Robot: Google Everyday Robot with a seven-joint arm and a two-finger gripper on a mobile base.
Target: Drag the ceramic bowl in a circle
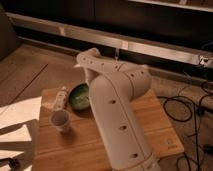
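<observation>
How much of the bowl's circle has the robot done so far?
Done: no way to tell from this moment; the table shows no trail. In hand: the arm bends over the green ceramic bowl, covering its right side, so the gripper is hidden behind the arm, apparently at the bowl. Left: seemingly dragging it round on the wooden table, avoiding the pale cup.
</observation>
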